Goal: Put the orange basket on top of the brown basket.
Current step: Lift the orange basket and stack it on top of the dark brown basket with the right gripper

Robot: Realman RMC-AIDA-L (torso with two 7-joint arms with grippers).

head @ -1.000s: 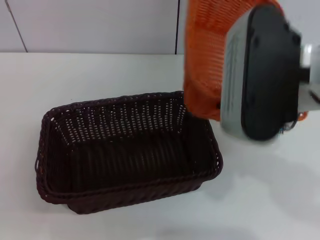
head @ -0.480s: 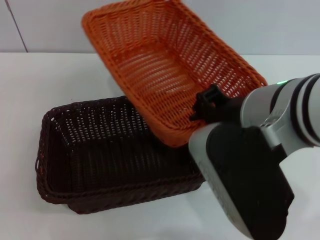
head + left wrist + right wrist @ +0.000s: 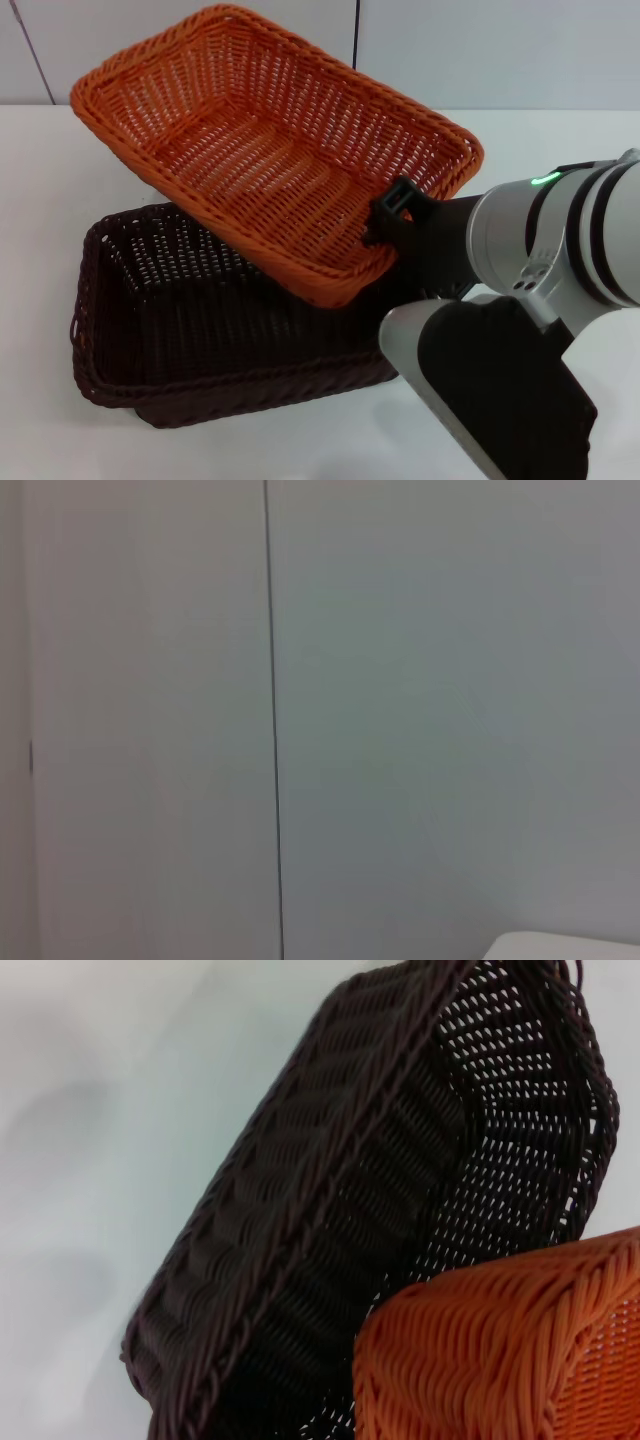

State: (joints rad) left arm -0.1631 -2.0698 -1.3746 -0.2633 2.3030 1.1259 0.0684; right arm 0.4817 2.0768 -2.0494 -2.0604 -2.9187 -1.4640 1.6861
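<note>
Baskets I count: two, one orange basket (image 3: 270, 150) clamped by my right gripper (image 3: 385, 222), tilted over one brown basket (image 3: 150, 320).

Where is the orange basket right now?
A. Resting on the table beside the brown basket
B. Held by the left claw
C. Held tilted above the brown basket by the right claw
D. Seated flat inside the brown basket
C: in the head view the orange basket hangs tilted over the brown basket, with the right claw clamped on its near rim and its far side raised, not yet seated.
</note>
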